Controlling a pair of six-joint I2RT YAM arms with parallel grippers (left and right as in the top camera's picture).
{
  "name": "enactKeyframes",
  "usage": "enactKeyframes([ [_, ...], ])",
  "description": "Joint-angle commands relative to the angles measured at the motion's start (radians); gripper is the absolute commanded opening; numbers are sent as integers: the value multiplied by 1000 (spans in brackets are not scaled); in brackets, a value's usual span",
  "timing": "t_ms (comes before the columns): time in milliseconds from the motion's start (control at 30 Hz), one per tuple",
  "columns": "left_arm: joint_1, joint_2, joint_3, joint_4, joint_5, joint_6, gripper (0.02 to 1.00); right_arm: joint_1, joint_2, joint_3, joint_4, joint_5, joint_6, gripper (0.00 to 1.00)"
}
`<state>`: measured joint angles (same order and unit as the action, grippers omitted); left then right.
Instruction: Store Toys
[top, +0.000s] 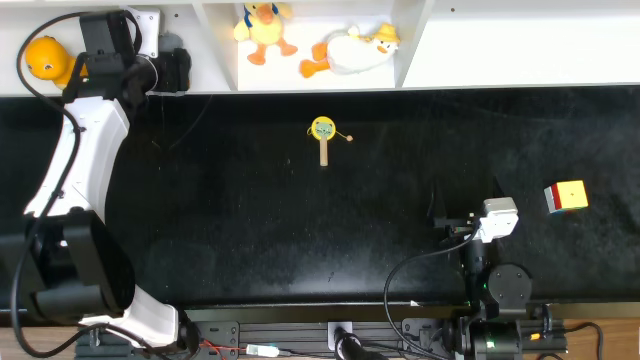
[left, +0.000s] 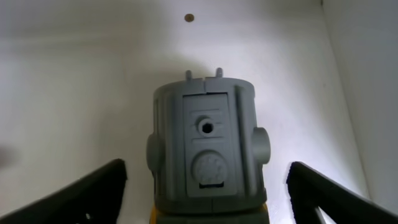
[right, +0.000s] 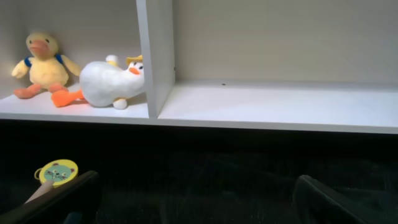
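Note:
A grey and yellow toy stands on the white floor of the shelf's left compartment. My left gripper (left: 206, 167) is open around it, one finger on each side and neither touching. From above, the left gripper (top: 172, 70) sits at that compartment's mouth. A green-faced rattle drum (top: 323, 130) on a wooden stick lies on the black table, and a yellow and red cube (top: 566, 196) lies at the right. My right gripper (right: 198, 180) is open and empty, well above the table near its base (top: 445, 222).
The white shelf (top: 500, 70) runs along the table's far edge. Its middle compartment holds a yellow duck plush (top: 262, 28) and a white duck plush (top: 350, 50). An orange ball-like toy (top: 45, 57) sits at the far left. The right compartment (right: 280, 102) is bare.

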<state>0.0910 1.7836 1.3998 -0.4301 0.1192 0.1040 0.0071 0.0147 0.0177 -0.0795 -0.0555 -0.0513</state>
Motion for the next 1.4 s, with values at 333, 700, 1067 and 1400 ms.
enactKeyframes([
  [333, -8, -130, 0, -123, -62, 1, 998, 2, -10, -13, 5, -3, 11, 996],
  [700, -8, -455, -376, -82, -73, 0, 998, 2, -10, -13, 5, -3, 11, 996],
  [1067, -8, -959, -720, -87, -6, -26, 998, 2, -10, -13, 5, -3, 11, 996],
  [1400, -45, -1420, -1011, 266, 72, 48, 998, 2, -10, -13, 5, -3, 11, 996],
])
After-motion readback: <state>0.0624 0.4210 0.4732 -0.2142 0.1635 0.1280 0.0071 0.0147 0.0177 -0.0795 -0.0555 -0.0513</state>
